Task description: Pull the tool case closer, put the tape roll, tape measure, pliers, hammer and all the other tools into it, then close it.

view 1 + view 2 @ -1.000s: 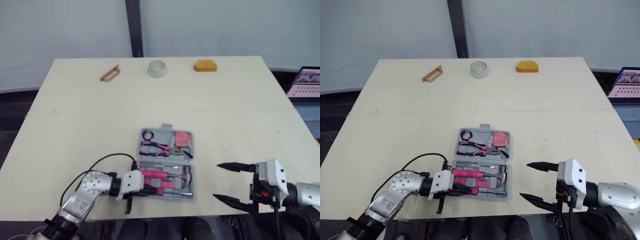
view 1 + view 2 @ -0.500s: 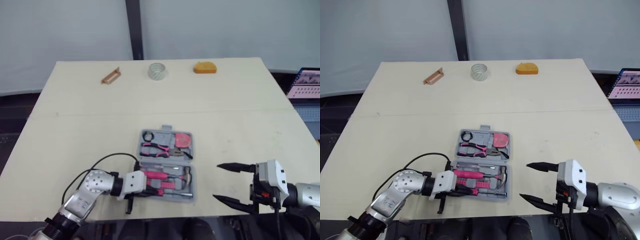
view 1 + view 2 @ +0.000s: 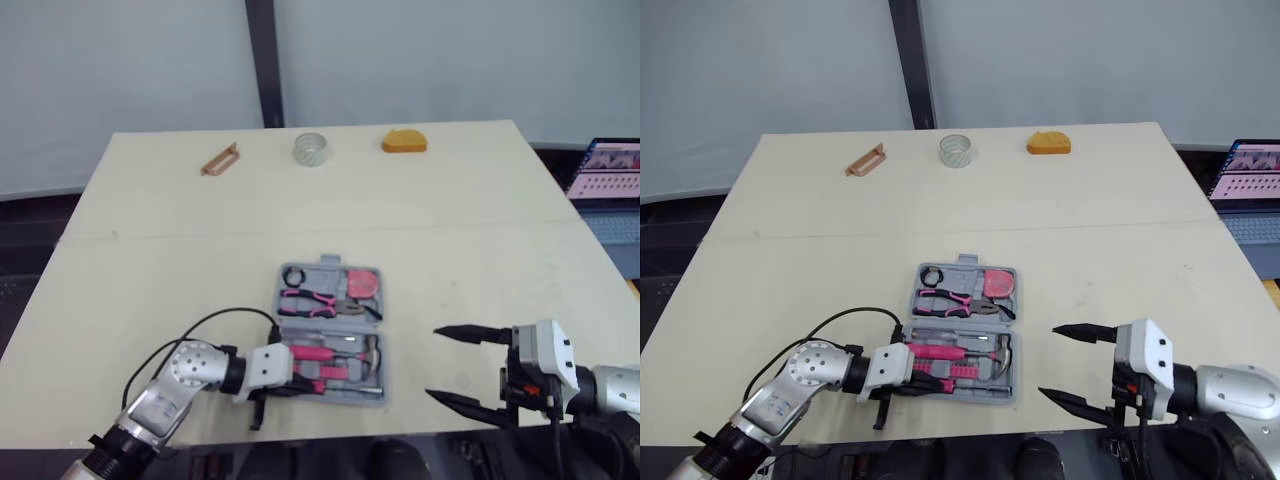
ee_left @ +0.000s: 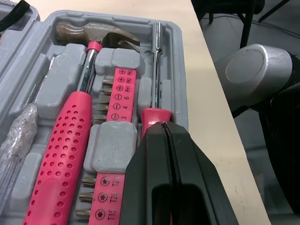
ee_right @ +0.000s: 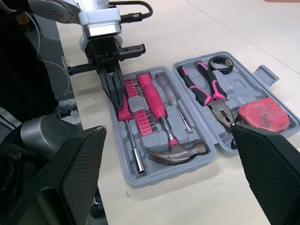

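The tool case (image 5: 243, 86) lay open and flat near the front edge of the table (image 3: 450, 230), between the robot's two arms. Its nearer half held the hammer (image 4: 70, 140) with a pink handle, a strip of bits (image 4: 119, 101) just beside it, and a screwdriver (image 4: 157, 61). The farther half held the pliers (image 5: 211, 93), a small black ring (image 5: 220, 62) and a red rounded piece (image 5: 262, 115) that I could not identify. A tool wrapped in clear plastic (image 4: 16, 136) was cut off at the edge of the left wrist view.

The left pincer (image 4: 165, 125) had its fingers pressed together, with only a thin seam between them. Its tips were down in the nearer half of the case, over the screwdriver's pink handle, and they hid most of it. I could not tell whether they touched the handle. The right pincer (image 3: 431, 362) was spread wide and empty, hovering off the case's right side by the table's front edge.

Well apart from the case, along the far edge, stood the tape roll (image 3: 311, 148). An orange piece shaped like a slice of bread lay to its right and a brown handle-like piece (image 3: 220, 159), too small to name, to its left. A laptop (image 3: 605, 165) beyond the table's right side was cut off by the picture's edge.
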Action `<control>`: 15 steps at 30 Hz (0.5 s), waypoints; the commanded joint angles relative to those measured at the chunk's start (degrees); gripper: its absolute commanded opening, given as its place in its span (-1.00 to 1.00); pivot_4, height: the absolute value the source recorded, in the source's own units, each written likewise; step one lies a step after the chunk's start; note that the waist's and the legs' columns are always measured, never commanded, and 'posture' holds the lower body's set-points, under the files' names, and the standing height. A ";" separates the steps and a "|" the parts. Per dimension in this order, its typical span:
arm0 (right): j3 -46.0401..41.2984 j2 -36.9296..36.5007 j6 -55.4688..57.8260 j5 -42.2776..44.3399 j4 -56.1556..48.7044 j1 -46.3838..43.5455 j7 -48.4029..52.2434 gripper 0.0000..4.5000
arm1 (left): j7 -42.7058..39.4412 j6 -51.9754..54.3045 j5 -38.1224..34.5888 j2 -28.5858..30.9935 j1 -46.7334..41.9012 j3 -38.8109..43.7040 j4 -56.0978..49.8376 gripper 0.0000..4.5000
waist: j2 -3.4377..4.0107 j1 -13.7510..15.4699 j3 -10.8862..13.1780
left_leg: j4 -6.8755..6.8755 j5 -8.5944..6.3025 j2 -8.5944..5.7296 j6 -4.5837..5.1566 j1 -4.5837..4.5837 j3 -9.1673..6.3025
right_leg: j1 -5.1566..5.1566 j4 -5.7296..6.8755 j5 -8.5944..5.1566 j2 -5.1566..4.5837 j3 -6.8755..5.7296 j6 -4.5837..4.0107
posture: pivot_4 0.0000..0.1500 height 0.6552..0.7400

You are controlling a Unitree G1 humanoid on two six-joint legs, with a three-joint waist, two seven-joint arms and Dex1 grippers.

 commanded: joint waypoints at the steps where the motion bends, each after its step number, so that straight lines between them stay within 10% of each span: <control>1: -0.82 -0.71 0.21 0.81 -1.62 -0.36 0.01 1.00 | -1.09 4.60 5.91 1.91 2.38 -4.72 6.47 -0.98 | 0.03 0.00 -0.10 | 0.00 -0.01 0.00 0.01 0.00 0.01 | 0.01 -0.01 0.00 0.00 0.00 0.00 | 1.00 1.00; 15: -0.05 -0.50 0.57 0.00 -1.06 -1.70 0.01 1.00 | -0.02 6.32 2.96 0.43 3.03 -3.69 6.13 -0.98 | 0.22 0.00 -0.48 | -0.01 -0.05 0.00 0.03 0.03 0.02 | 0.05 -0.09 0.00 0.00 0.00 0.00 | 1.00 1.00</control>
